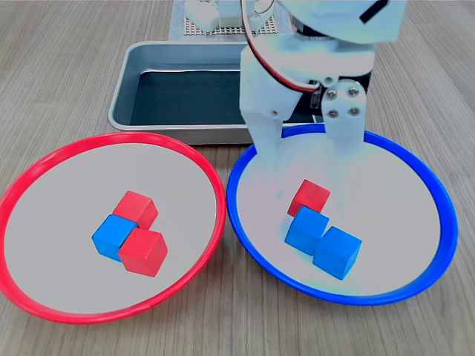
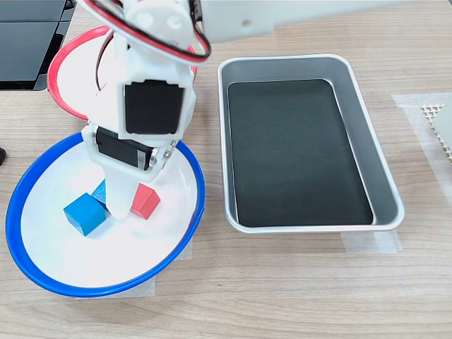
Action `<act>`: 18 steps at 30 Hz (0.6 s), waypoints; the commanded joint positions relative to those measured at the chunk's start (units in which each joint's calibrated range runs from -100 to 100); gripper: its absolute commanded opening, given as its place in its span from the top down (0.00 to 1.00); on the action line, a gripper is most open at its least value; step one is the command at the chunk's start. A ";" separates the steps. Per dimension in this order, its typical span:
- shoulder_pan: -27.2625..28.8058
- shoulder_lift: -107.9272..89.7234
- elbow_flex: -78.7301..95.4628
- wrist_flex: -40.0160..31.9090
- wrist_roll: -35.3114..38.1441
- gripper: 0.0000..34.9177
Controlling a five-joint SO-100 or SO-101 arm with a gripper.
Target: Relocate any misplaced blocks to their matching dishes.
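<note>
My claw [image 1: 308,182] hangs open, empty, over the blue-rimmed dish [image 1: 415,289], fingers straddling the misplaced red cube [image 1: 309,197] beside two blue cubes [image 1: 320,241]. In the first exterior view's left, the red-rimmed dish [image 1: 44,167] holds two red cubes [image 1: 141,231] and one blue cube [image 1: 111,234]; one grey tray [image 1: 141,59] lies far behind.

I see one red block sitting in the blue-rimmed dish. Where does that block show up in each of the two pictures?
First exterior view: the red block lies right of centre, at the far end of a row with two blue blocks.
Second exterior view: it is lower left, partly behind a white finger.
Shared landmark: the blue-rimmed dish holding it, next to the grey metal tray.
</note>
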 commanded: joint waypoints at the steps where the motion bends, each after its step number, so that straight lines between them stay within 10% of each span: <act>1: -0.17 0.49 -2.87 0.72 0.20 0.49; 18: 0.02 3.04 -4.15 0.23 1.22 0.69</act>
